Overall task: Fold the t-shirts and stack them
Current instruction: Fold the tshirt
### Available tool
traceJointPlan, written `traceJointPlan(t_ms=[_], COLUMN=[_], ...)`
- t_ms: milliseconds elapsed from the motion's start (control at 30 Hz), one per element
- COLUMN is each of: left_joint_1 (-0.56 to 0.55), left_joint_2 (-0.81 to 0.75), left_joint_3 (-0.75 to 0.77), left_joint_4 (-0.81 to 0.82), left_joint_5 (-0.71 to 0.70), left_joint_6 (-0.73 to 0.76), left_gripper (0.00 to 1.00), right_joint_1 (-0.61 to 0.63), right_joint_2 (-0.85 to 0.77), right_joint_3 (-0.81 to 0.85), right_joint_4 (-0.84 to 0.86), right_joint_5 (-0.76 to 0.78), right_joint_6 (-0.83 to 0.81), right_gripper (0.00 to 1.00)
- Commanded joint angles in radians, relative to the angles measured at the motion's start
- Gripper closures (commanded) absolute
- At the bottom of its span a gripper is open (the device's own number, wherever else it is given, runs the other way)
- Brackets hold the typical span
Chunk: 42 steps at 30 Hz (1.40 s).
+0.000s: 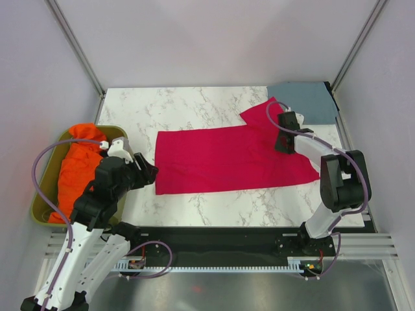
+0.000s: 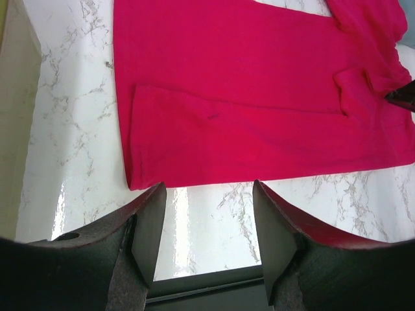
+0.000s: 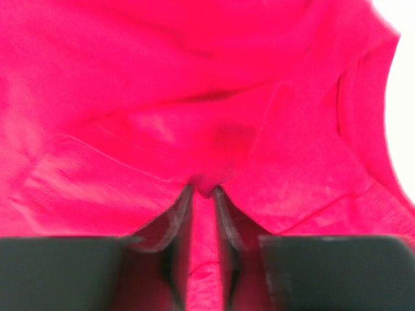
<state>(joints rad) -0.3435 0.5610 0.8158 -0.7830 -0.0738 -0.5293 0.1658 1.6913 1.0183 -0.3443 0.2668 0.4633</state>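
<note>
A white marble table [image 1: 181,107] is seen from above, with two robot arms at its near edge. A crimson t-shirt [image 1: 227,159] lies spread flat across the middle of the table, its length running left to right. In the left wrist view, part of the shirt lies doubled over along its near side. One sleeve angles away toward the far right corner. There a blue-grey t-shirt [image 1: 310,100] lies folded into a flat rectangle, and the sleeve tip reaches just beside it.

The left pincer [image 1: 150,173] hangs at the shirt's left end, just off the near corner of the cloth. Its jaws stand wide apart and hold nothing, with bare marble showing between them in the wrist view.

The right pincer [image 1: 283,139] is down on the right part of the crimson t-shirt. Its wrist view shows the jaws drawn narrow around a small raised ridge of red cloth pinched between them.

At the left edge sits an olive bin [image 1: 40,194] holding a heap of orange cloth [image 1: 74,168].
</note>
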Motion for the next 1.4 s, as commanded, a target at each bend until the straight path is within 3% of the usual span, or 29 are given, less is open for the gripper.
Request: traceJointPlan(t_ms=[0,67,167,267,533,700,900,1367], left_joint_1=[-0.002,-0.002,-0.002,-0.002,-0.002,-0.002,0.0,0.018], left_joint_2=[0.004,0.001,0.002,0.017,0.025,0.022,0.034,0.057], left_joint_3=[-0.001,0.002,0.014,0.031,0.026,0.02,0.019,0.017], left_joint_4=[0.024,0.022,0.019,0.016,0.024,0.027,0.028,0.031], left_joint_5=[-0.015,-0.02,-0.015,-0.04,-0.05,-0.052,-0.053,-0.046], left_joint_6=[0.028,0.028,0.038,0.058,0.072,0.072,0.071,0.071], left_gripper=[0.37,0.37,0.37,0.37,0.36,0.36,0.36,0.36], right_joint_1=[-0.005,-0.006,-0.012,-0.022,-0.029,-0.031,-0.035,-0.038], right_joint_2=[0.021,0.027,0.037,0.091,0.431,0.651,0.843,0.855], right_joint_3=[0.1,0.111,0.166,0.31,0.834,1.124,1.336,1.344], right_joint_4=[-0.05,-0.055,-0.053,-0.067,-0.117,-0.165,-0.168,-0.071], right_joint_5=[0.051,0.083,0.094,0.115,0.058,0.025,0.037,0.084], right_joint_6=[-0.052,-0.057,-0.054,-0.09,-0.152,-0.167,-0.201,-0.252], right_gripper=[0.69,0.59,0.64,0.61,0.29,0.28,0.3,0.32])
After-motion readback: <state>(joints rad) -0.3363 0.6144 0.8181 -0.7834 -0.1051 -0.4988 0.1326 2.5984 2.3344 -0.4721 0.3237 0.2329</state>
